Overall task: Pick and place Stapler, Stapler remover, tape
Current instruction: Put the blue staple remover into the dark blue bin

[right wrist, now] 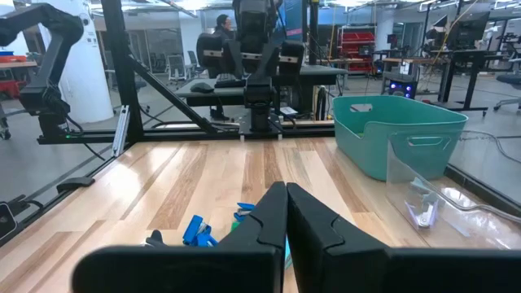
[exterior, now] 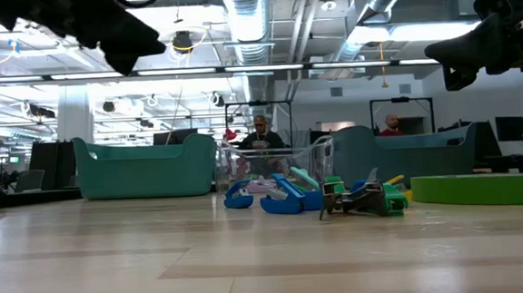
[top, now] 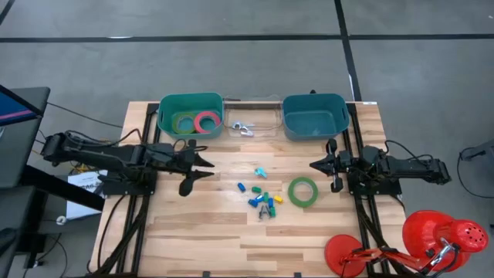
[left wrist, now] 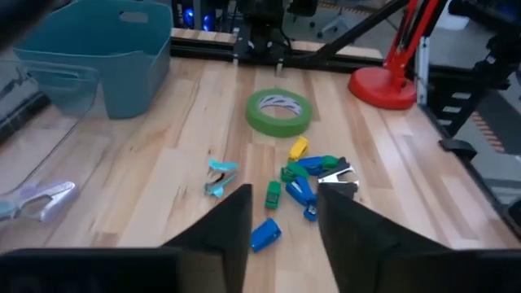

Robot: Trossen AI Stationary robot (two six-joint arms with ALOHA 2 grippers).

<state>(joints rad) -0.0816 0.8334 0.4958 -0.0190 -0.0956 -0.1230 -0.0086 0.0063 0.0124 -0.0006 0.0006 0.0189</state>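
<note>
Two tape rolls, one green [top: 184,123] and one pinkish red [top: 207,122], lie in the left teal bin [top: 165,116]. A third green roll [top: 302,191] [left wrist: 280,111] [exterior: 482,188] lies flat on the table. Beside it sits a cluster of small blue, green and yellow stapler-like pieces [top: 261,198] [left wrist: 303,175] [exterior: 337,196], with a dark-and-metal staple remover [left wrist: 338,176] among them. My left gripper [top: 210,169] [left wrist: 285,216] hovers open above the table, left of the cluster. My right gripper [top: 313,164] [right wrist: 286,199] hovers shut, right of the cluster and beyond the green roll.
An empty right teal bin [top: 314,117] [right wrist: 395,134] and a clear tray [top: 251,122] holding a pale clip [left wrist: 37,199] stand along the far edge. A red-based stand [top: 432,235] [left wrist: 383,81] sits at the near right corner. Bare wood lies near the front edge.
</note>
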